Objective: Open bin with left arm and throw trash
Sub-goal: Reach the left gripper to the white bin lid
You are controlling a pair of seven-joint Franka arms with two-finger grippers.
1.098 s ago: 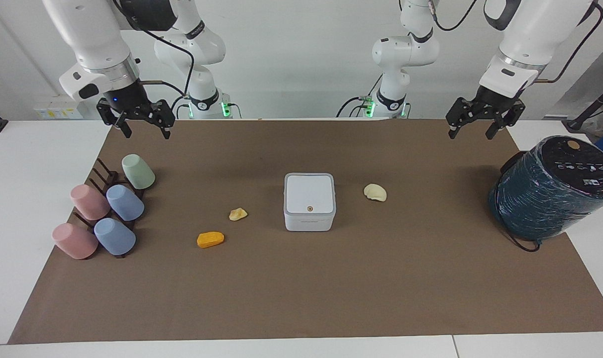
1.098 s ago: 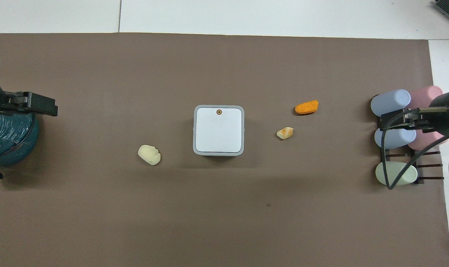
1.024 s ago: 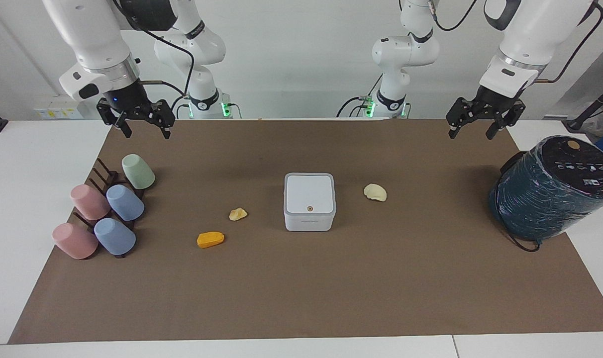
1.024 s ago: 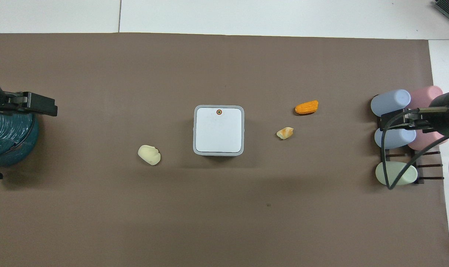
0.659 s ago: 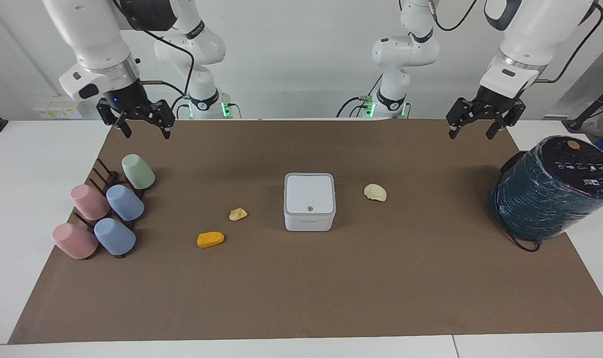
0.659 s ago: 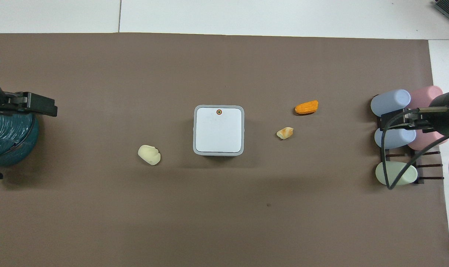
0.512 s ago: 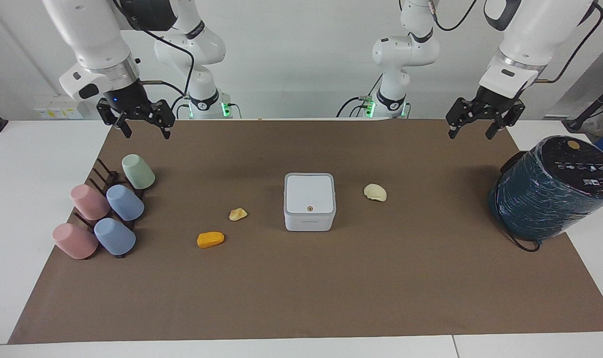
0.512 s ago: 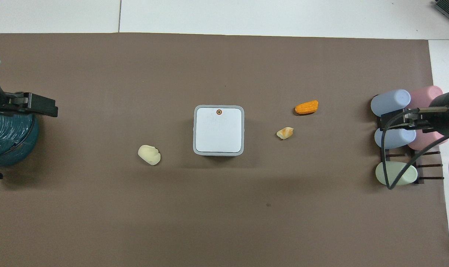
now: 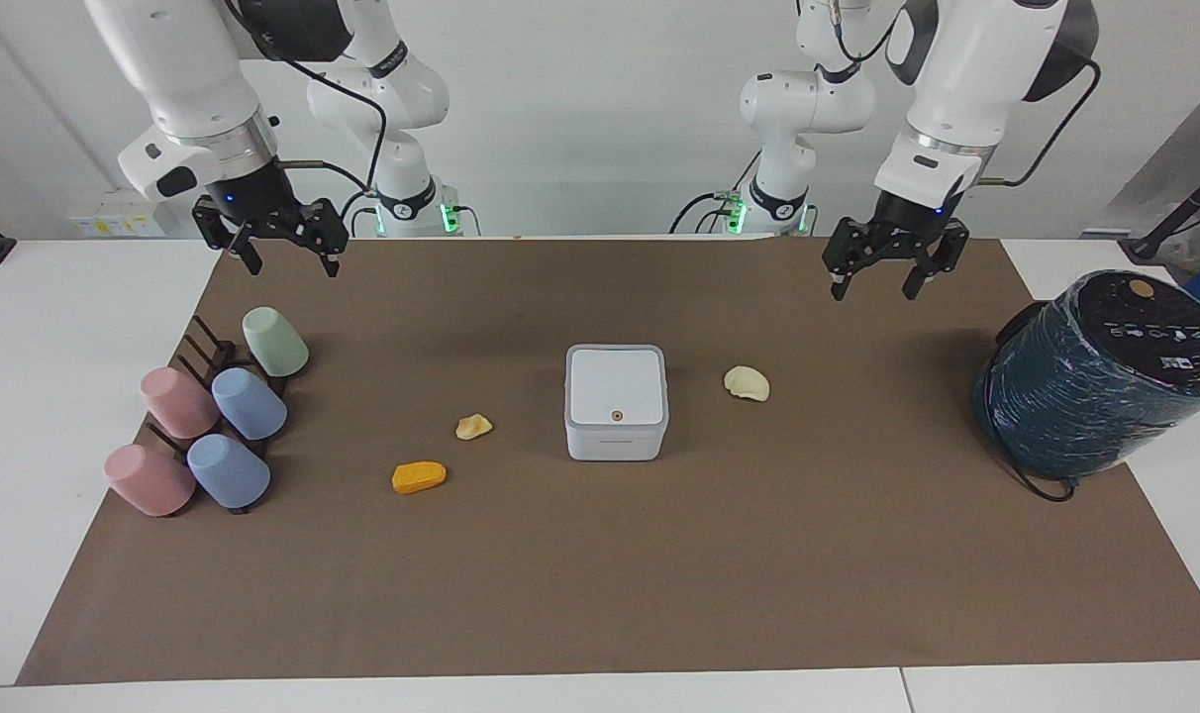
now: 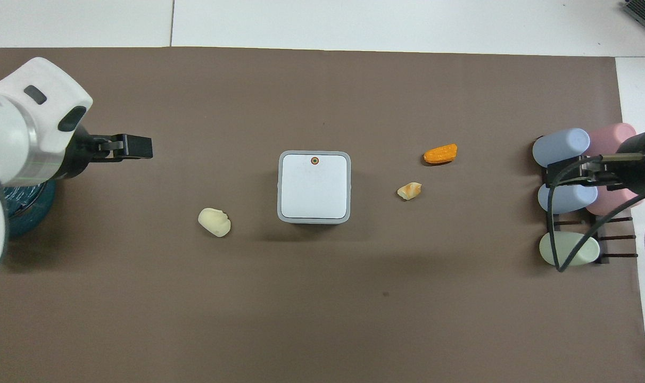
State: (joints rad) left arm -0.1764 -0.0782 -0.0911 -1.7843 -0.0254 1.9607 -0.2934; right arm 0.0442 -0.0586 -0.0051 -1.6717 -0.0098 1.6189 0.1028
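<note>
Left gripper [image 9: 873, 289] up over bare mat, jaws spread, holding nothing. Right gripper [image 9: 285, 259] waiting above the cup rack [image 9: 209, 356], jaws spread too. Bin [image 9: 616, 401] mid-desk, lid shut (orange lump [image 9: 419, 476], yellowish lump [image 9: 473, 427], cream lump [image 9: 747, 383] lying beside).

My left end effector [image 9: 871, 279] hangs raised at about two o'clock of the facing view, fingers spread, pointing down. My right end effector [image 9: 283, 255] waits at ten o'clock, likewise spread.
</note>
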